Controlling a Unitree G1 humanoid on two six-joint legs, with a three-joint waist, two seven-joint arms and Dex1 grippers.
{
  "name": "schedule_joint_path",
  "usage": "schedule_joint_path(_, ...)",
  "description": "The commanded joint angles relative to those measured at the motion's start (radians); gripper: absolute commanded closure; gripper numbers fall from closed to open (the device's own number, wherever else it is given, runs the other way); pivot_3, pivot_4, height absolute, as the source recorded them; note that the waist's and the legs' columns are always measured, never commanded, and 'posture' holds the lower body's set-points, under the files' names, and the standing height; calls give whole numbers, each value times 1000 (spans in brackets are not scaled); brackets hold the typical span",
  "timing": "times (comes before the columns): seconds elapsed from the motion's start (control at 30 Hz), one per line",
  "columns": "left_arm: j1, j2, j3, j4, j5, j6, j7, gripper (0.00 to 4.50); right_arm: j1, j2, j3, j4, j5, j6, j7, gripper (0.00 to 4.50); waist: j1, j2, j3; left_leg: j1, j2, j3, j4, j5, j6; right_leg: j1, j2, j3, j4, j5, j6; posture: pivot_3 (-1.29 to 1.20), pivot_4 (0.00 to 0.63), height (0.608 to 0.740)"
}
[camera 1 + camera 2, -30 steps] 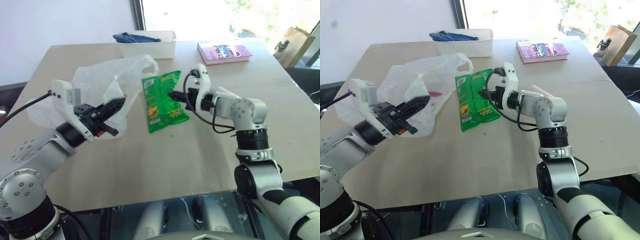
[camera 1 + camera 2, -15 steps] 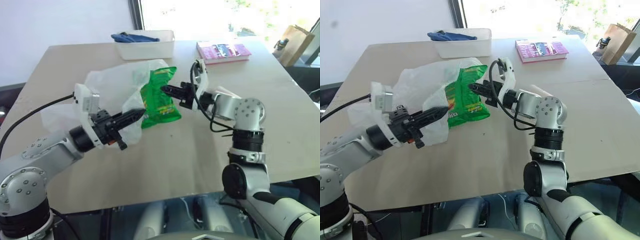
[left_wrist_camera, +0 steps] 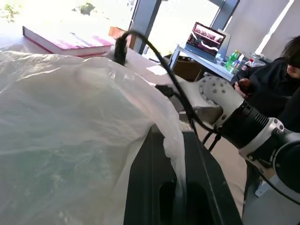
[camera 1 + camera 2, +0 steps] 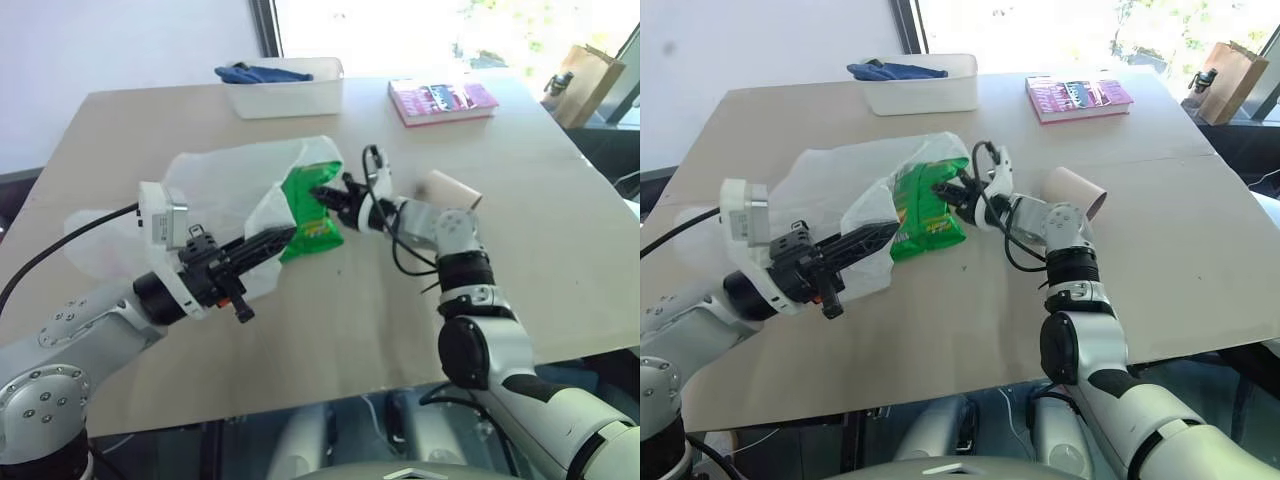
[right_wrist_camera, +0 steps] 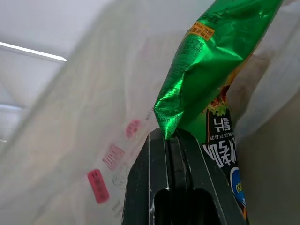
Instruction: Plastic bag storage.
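1. There are two hands in view. The right hand (image 4: 952, 190) is closed, and its two black fingers pinch a corner of the one green snack packet (image 4: 925, 205); the right wrist view shows this crumpled corner clamped between the fingers (image 5: 161, 154).
2. The left hand (image 4: 275, 240) is closed too, and its fingers grip a thin edge of the one plastic bag (image 4: 225, 180); in the left wrist view the film runs down between the fingers (image 3: 145, 187).
3. The snack packet hangs at the mouth of the bag. Its upper part is already behind the white film, and its lower part lies outside, touching the table (image 4: 330, 320).
4. The plastic bag lies on the left half of the table, between the two hands and behind the left one. It is translucent white and crinkly, with small red print that shows in the right wrist view.
5. Further out, just beside the right arm, there is one cardboard tube (image 4: 1075, 190) lying on its side.
6. At the far edge of the table stands one white tray (image 4: 285, 90) with one blue cloth (image 4: 250, 73) in it, and to its right lies one pink book (image 4: 445, 100).
7. Beyond the far right corner of the table stands one brown paper bag (image 4: 590, 85).
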Motion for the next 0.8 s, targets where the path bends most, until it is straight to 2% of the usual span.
schedule_joint_path(0.03,20,9,6,-49,-25,-58,15,4500,-46,265,118,-12,15,8,98,4429,-3,0,0,0,0,0,0,0,0,0,0,0,0,0,0,0,150,740)
schedule_joint_path(0.23,60,4,-2,-64,11,-114,21,4500,-44,202,274,-40,-26,-57,232,4429,-3,0,0,-1,0,0,0,0,0,-1,0,0,0,0,0,0,150,740)
schedule_joint_path(0.37,59,-3,-25,-50,63,-153,22,4500,-59,151,320,-62,-29,-98,349,4429,0,0,0,-1,0,0,0,0,0,-1,3,-1,0,0,0,0,150,740)
schedule_joint_path(0.47,66,-6,-43,-44,102,-177,18,4500,-61,134,328,-87,-5,-82,420,3592,-1,0,0,-1,0,0,0,0,0,-1,3,-1,0,0,0,0,150,740)
schedule_joint_path(0.67,-68,-33,-106,78,216,-226,51,4500,-50,98,306,-65,-54,-132,370,853,3,1,0,-1,0,-1,0,0,0,-2,3,-2,1,0,0,0,150,740)
schedule_joint_path(0.8,-222,-78,-206,176,319,-249,56,4500,-29,46,239,-79,-56,-149,305,853,6,0,0,-1,-1,-1,1,0,0,-1,3,-2,2,0,0,0,150,740)
